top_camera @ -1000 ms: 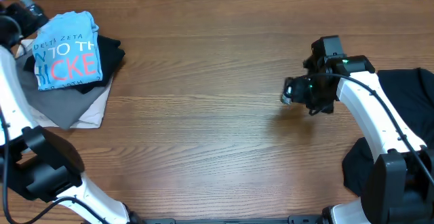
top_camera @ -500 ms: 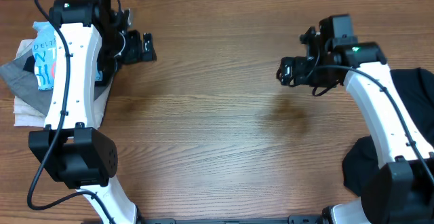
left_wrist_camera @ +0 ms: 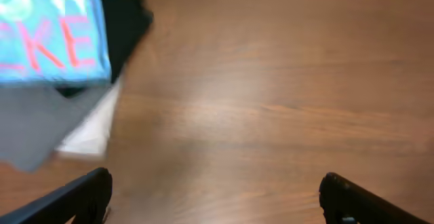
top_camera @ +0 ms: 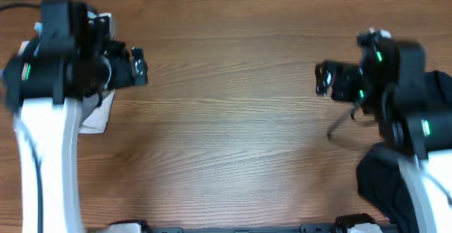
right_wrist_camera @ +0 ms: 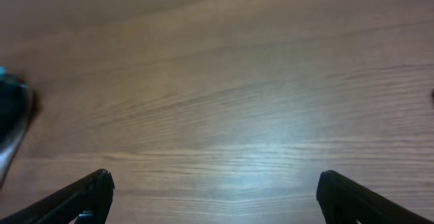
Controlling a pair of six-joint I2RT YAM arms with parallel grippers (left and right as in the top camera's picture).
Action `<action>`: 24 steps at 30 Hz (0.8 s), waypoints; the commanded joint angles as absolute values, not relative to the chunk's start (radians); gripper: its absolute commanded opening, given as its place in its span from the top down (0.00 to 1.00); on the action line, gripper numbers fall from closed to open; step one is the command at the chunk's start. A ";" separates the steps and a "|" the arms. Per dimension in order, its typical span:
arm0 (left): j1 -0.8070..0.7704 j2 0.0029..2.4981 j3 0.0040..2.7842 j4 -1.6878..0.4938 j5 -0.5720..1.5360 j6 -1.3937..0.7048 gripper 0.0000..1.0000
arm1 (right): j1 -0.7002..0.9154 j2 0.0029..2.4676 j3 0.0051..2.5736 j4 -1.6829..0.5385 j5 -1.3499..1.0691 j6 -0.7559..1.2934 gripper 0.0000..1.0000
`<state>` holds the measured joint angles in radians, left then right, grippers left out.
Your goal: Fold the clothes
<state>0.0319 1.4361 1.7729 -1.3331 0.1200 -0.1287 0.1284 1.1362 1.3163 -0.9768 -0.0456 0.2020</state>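
Note:
The clothes lie in a folded stack at the table's left end. On top is the light blue T-shirt (left_wrist_camera: 47,34) with pink lettering, and a black garment (left_wrist_camera: 125,27) lies under it. In the overhead view my left arm covers most of the stack, and only a white cloth corner (top_camera: 95,118) shows. My left gripper (top_camera: 139,66) (left_wrist_camera: 217,197) hangs open just right of the stack, above bare wood. Far to the right, my right gripper (top_camera: 322,79) (right_wrist_camera: 215,197) is also open and empty. Another black garment (top_camera: 381,183) lies by the right arm's base.
Grey cloth (left_wrist_camera: 34,125) and white cloth (left_wrist_camera: 91,132) stick out beneath the blue shirt. The wooden table (top_camera: 226,120) stretches between the two grippers. A dark blurred shape (right_wrist_camera: 10,112) sits at the left edge of the right wrist view.
The left arm swung in over the stack from the far left and is now blurred in motion. The right arm has drawn back to the right. Both grippers stayed open.

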 commanded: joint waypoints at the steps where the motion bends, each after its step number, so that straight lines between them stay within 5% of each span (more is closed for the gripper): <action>1: 0.020 1.158 1.552 -1.215 0.071 -0.138 0.00 | 0.153 0.891 1.128 -0.899 0.020 0.223 0.00; 10: 0.019 0.638 1.134 -1.021 0.070 -0.138 0.00 | 0.153 0.534 0.901 -0.943 0.048 0.237 0.00; 24: 0.019 0.562 1.120 -1.379 0.071 -0.138 0.00 | 0.153 0.534 0.900 -1.140 0.048 0.237 0.00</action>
<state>0.0257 0.5694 1.1252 -1.3621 0.0799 -0.1314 0.1513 0.5377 0.9028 -1.1446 0.0341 0.2352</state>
